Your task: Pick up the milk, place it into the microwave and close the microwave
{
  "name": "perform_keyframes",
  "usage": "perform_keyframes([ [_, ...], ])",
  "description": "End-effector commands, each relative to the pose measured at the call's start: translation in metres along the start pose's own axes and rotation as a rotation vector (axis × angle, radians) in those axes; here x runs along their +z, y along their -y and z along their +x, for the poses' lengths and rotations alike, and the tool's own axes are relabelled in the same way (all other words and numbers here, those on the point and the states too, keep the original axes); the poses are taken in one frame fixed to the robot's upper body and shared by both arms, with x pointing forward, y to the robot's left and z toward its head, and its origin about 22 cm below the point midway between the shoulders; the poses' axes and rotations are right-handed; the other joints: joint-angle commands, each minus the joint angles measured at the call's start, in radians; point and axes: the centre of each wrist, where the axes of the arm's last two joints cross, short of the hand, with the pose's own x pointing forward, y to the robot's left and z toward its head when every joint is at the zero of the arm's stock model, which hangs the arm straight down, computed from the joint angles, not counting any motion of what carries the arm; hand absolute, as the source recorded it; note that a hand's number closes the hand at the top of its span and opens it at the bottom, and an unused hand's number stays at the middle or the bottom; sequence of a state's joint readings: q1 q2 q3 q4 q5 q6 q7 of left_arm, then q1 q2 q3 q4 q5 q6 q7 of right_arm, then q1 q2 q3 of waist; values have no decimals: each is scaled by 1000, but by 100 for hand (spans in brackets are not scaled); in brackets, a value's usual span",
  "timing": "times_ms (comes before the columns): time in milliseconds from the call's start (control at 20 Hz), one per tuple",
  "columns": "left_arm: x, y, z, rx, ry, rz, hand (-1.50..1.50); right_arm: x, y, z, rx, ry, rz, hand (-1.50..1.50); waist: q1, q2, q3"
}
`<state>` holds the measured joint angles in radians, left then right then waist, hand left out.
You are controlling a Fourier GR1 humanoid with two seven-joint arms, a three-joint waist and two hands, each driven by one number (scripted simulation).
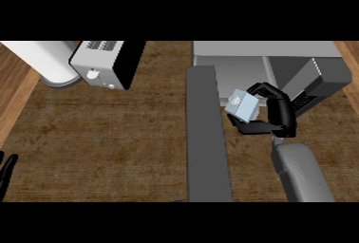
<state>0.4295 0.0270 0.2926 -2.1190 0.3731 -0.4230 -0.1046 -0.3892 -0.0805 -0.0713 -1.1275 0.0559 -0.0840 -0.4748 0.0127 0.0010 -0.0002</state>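
Observation:
A small pale-blue and white milk carton (242,105) hangs tilted in front of the open grey microwave (294,61). My right hand (275,114) is shut on it, fingers over its top and thumb under its lower edge. The carton sits just right of the microwave's open door (207,137), which juts toward me as a long grey slab. The cavity's pale inside (238,71) shows behind the carton. At the lower left edge of the view my left hand (7,172) rests open.
A toaster-like silver and black appliance (105,64) stands at the back left beside a white cylinder (45,61). The brown wooden counter (105,147) spreads between them and the door.

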Motion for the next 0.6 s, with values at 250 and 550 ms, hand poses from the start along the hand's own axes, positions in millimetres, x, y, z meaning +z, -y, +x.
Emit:
perform_keyframes([
  [250,-16,-5,-4,7,-9,-18,-150,-87,-30,3,42,-23,15,150,21,10,1],
  [550,-23,-19,-5,22,2,-54,-150,-95,-11,-13,76,-10,9,150,43,22,2],
])
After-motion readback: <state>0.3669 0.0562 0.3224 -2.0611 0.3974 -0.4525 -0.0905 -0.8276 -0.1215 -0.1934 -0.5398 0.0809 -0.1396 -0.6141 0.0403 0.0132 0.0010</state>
